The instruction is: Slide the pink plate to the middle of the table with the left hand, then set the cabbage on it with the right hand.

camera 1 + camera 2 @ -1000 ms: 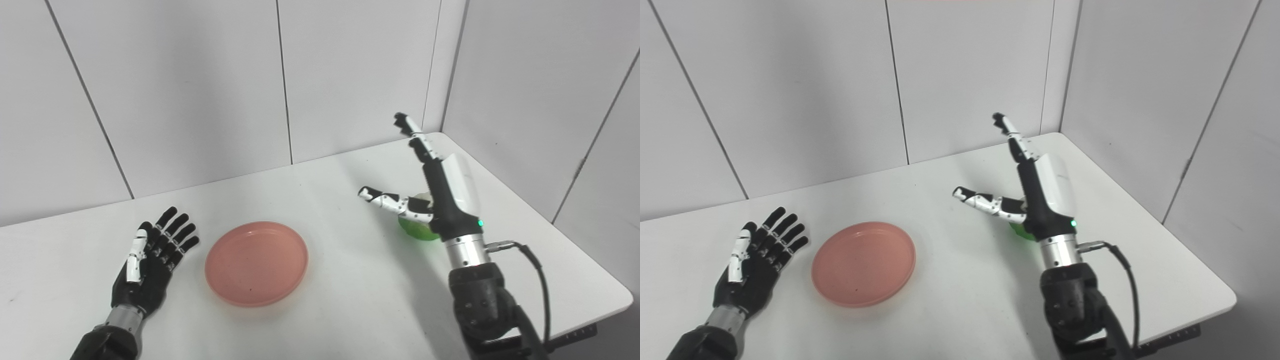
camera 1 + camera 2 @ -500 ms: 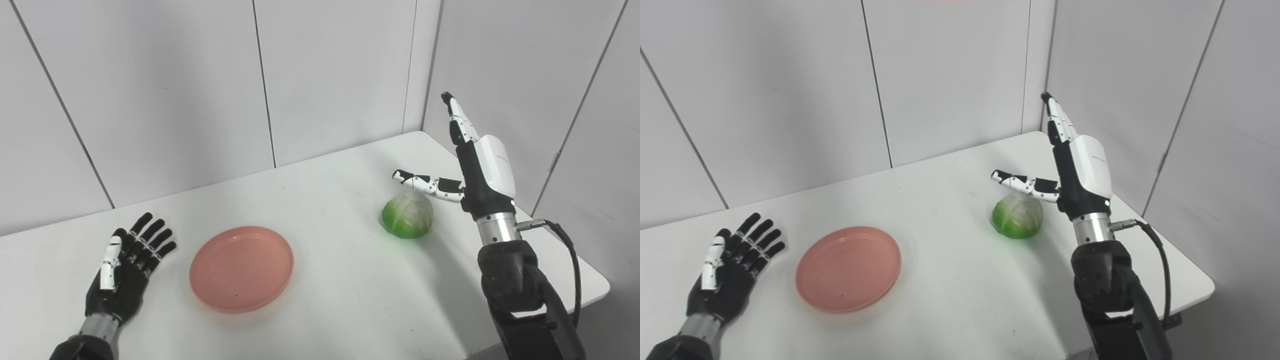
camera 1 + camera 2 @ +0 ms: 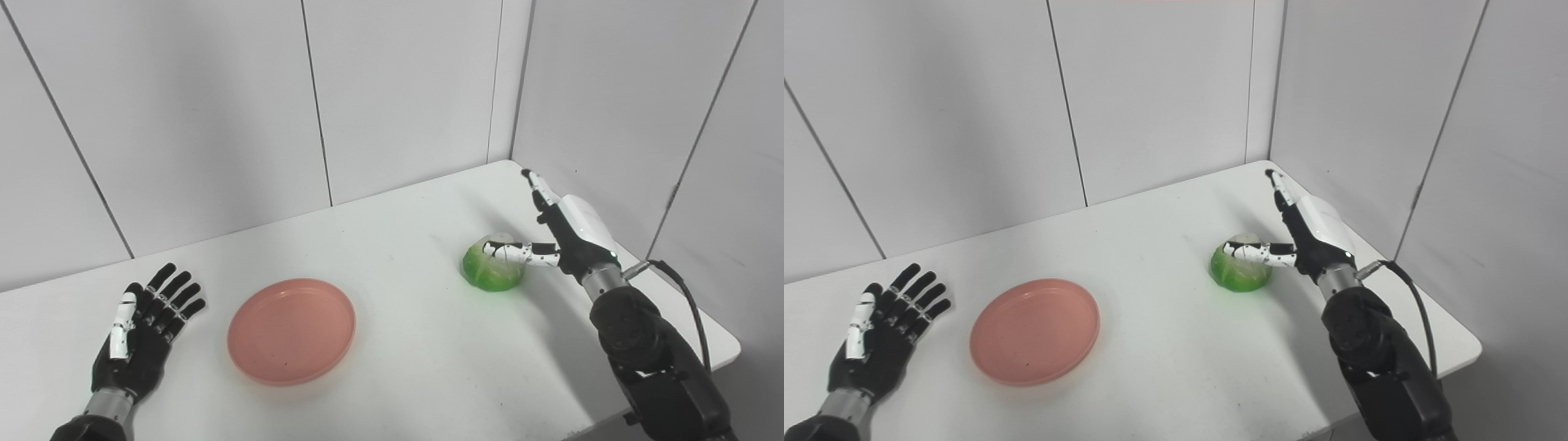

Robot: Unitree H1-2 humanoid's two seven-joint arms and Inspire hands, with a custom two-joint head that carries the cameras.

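The pink plate [image 3: 291, 329] lies flat on the white table [image 3: 404, 343], left of its middle. A green cabbage [image 3: 492, 271] sits at the right. My right hand [image 3: 563, 236] is open just to the cabbage's right, low over the table, its thumb stretched across the cabbage's top and its fingers pointing toward the back wall. I cannot tell whether the thumb touches the cabbage. My left hand [image 3: 138, 340] is held open just above the table a little left of the plate, holding nothing.
White wall panels close the table in at the back and on the right, meeting in a corner [image 3: 502, 79] behind the cabbage. The table's right edge [image 3: 704, 294] runs close beside my right arm. A black cable [image 3: 686, 294] loops from the right wrist.
The camera has turned to the right. My right hand moved right, off the cabbage, then dropped from high above the table to the cabbage's side. The plate and cabbage stayed in place; the left hand moved a little left.
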